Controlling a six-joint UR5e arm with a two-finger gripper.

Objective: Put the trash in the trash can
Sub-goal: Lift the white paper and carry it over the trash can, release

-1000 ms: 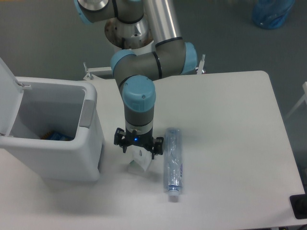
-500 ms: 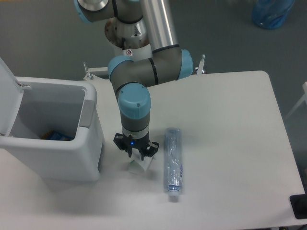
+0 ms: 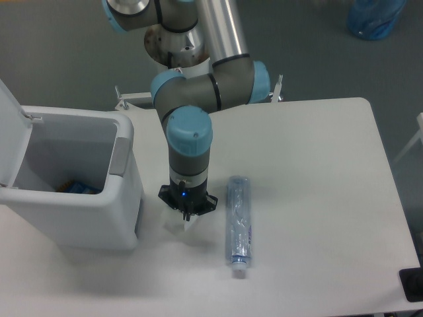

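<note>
My gripper (image 3: 187,214) points straight down near the table's front left, shut on the small white plastic scrap (image 3: 190,223), of which only a bit shows below the fingertips. The crushed clear plastic bottle (image 3: 238,224) with bluish print lies flat on the table just right of the gripper, cap toward the front edge, and is not touched. The white trash can (image 3: 125,198) stands to the left of the gripper, its grey panel facing the arm and its hinged lid (image 3: 9,125) swung open. Something blue lies at the bottom of the can.
The arm's own base (image 3: 173,41) rises behind the table's back edge. A blue bag (image 3: 375,16) lies on the floor at the far right. A black object (image 3: 412,284) sits off the table's front right corner.
The gripper's fingers, spread wide a second ago, have closed together on the plastic scrap. The scrap now shows far less beneath them. The bottle and the can have not moved.
</note>
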